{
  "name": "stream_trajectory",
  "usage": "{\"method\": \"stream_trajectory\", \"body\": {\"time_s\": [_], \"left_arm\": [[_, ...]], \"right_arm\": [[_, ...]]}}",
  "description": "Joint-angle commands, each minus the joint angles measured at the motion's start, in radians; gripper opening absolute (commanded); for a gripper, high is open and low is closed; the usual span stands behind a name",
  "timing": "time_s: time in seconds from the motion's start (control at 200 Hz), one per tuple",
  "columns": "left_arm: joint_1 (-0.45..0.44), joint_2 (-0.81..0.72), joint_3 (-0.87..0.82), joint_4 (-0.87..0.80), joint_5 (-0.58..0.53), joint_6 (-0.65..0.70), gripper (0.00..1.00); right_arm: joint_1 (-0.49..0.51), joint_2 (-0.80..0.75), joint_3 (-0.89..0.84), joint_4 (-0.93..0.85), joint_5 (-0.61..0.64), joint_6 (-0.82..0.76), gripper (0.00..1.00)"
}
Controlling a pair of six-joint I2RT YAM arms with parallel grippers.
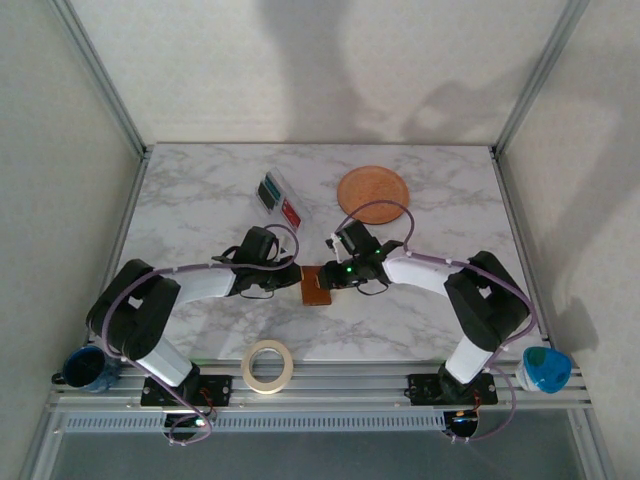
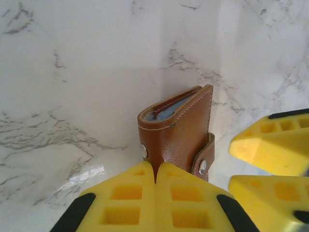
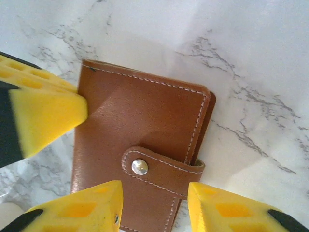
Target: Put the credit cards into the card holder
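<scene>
Wallet lies at table centre. My left gripper is clenched at its edge, I judge to pin it; right gripper, released, straddles the strap (snap fastened) to unsnap it. Pale plastic sleeves show inside.

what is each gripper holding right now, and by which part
The left gripper is shut at the card holder's edge; a pinch there cannot be told. The right gripper is open, holding nothing.
</scene>
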Motion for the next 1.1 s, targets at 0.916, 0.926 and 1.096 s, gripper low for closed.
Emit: {"method": "stream_trajectory", "body": {"time_s": [0.916, 0.926, 1.096], "left_arm": [[-0.007, -0.028, 0.025, -0.154, -0.249, 0.023, 0.51], [-0.007, -0.027, 0.025, -0.155, -0.25, 0.024, 0.51], [-0.007, 0.0, -0.015, -0.084, -0.213, 0.004, 0.5]], "right_arm": [[0.008, 0.126, 0.007, 0.12, -0.105, 0.124, 0.0], [0.009, 0.128, 0.007, 0.122, -0.107, 0.127, 0.0], [0.009, 0.123, -0.009, 0.19, -0.17, 0.14, 0.0]]}}
